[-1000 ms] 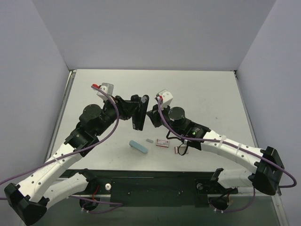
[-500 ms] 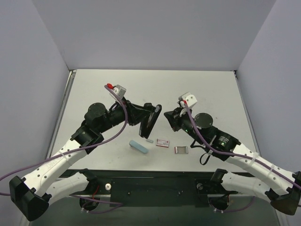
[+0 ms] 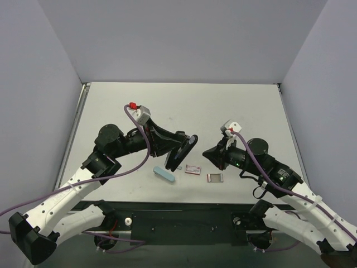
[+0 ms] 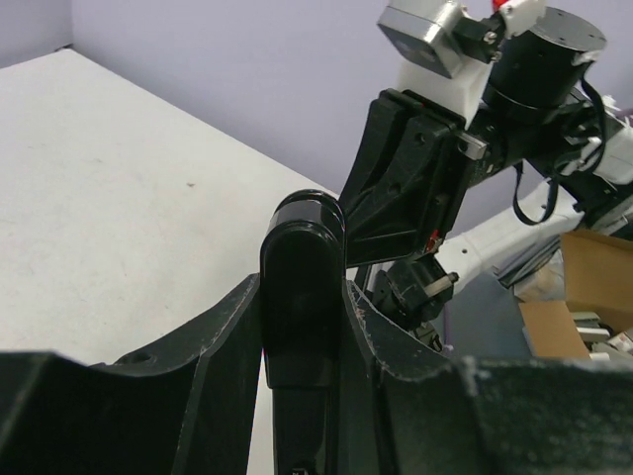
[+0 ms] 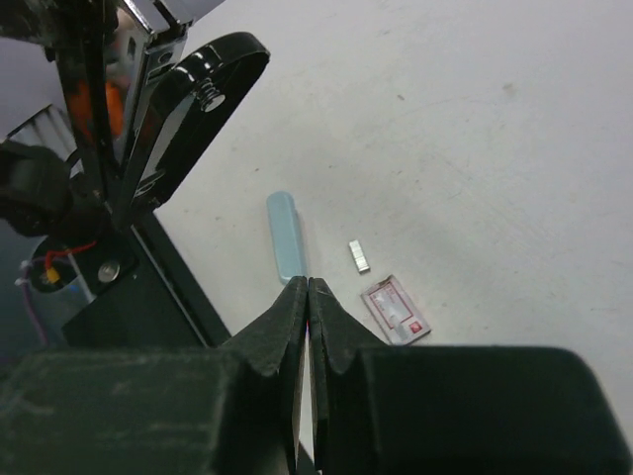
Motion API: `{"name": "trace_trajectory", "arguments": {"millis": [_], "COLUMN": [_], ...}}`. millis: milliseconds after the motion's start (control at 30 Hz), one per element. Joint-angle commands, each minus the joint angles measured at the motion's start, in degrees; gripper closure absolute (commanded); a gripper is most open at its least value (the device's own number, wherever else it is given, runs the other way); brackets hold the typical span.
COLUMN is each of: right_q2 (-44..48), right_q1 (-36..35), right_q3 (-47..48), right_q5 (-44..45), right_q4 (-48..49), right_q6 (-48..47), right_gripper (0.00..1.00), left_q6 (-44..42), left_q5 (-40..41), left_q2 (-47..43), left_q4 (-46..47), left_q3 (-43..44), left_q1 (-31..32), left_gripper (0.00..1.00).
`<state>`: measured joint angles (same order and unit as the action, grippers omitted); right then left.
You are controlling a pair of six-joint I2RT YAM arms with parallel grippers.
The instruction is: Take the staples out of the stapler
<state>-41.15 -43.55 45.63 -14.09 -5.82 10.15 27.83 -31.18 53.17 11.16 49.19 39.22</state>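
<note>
My left gripper (image 3: pixel 177 152) is shut on the black stapler (image 3: pixel 182 149) and holds it tilted above the table. In the left wrist view the stapler (image 4: pixel 302 247) stands clamped between the fingers of that gripper (image 4: pixel 302 297). In the right wrist view the stapler (image 5: pixel 198 99) hangs open at the upper left. The staples (image 5: pixel 358 256), a tiny silver strip, lie on the table below it. My right gripper (image 3: pixel 207 154) is shut and empty, apart from the stapler on its left; in its own view the gripper (image 5: pixel 309 287) points down at the table.
A light blue bar (image 3: pixel 164 173) lies near the front edge, also in the right wrist view (image 5: pixel 285 236). A red-and-white box (image 3: pixel 193 169) and a grey-framed box (image 3: pixel 215 177) lie right of it. The table's black front edge (image 3: pixel 184 206) is close.
My right gripper has pulled back to the right, away from the stapler. My left gripper has carried the stapler right and lower, tilting it. The staples lie where they were.
</note>
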Motion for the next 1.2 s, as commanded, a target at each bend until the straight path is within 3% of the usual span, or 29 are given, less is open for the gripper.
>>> {"name": "trace_trajectory", "arguments": {"millis": [0, 467, 733, 900, 1167], "right_q2": [-1.12, -10.53, -18.43, -25.37, -28.82], "right_q1": [0.75, 0.75, -3.55, -8.48, -9.1], "right_q3": [3.15, 10.0, 19.83, 27.92, 31.19], "right_q5": [-13.23, -29.06, -28.28, -26.34, -27.4], "right_q4": [-1.12, 3.8, -1.1, -5.51, -6.04], "right_q6": [0.39, 0.92, -6.35, -11.38, -12.7], "right_gripper": [1.0, 1.0, 1.0, 1.0, 1.0], "left_q6": [-0.5, -0.94, -1.11, -5.67, -10.96], "left_q5": [-7.57, -16.01, -20.05, -20.68, -17.7], "left_q2": [-1.05, -0.7, 2.72, 5.01, 7.3], "left_q4": [8.09, 8.79, 8.71, 1.87, -5.71], "left_q3": [1.08, 0.21, 0.82, 3.71, 7.15], "left_q1": [0.15, 0.59, 2.7, 6.03, 10.0], "left_gripper": [1.0, 1.0, 1.0, 1.0, 1.0]}}
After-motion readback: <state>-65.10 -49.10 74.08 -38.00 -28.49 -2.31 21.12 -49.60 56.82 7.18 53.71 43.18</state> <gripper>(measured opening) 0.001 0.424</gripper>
